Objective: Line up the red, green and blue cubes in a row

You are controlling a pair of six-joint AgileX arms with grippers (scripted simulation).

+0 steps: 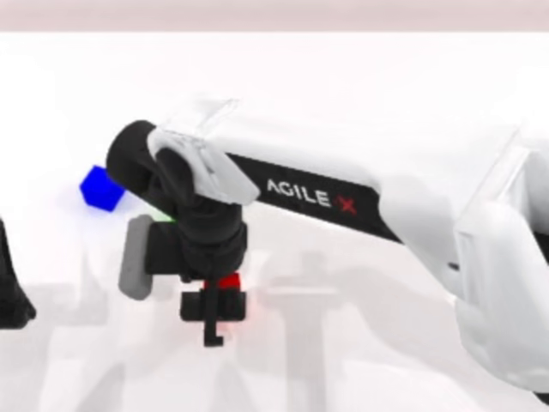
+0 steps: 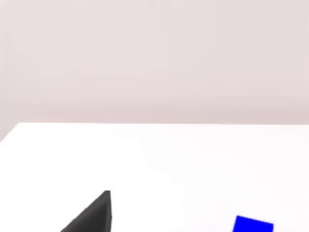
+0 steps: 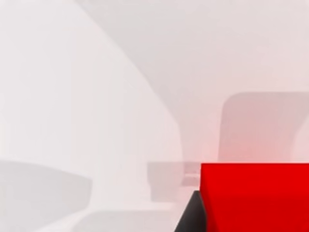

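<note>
White table (image 1: 360, 77) | right tool (image 1: 214, 305) gripping red cube (image 1: 228, 281) | left tool's state unclear

The surface (image 1: 360, 77) is plain white, smooth and matt. The blue cube (image 1: 102, 188) and red cube (image 3: 256, 198) show flat, saturated, untextured faces. The right arm's shell (image 1: 300, 184) is smooth white, apparently semi-gloss plastic, carrying a black panel with printed lettering. The right pincer (image 1: 213, 313) is matt black. A grey, matt block (image 1: 137, 256) sits beside the wrist.
</note>
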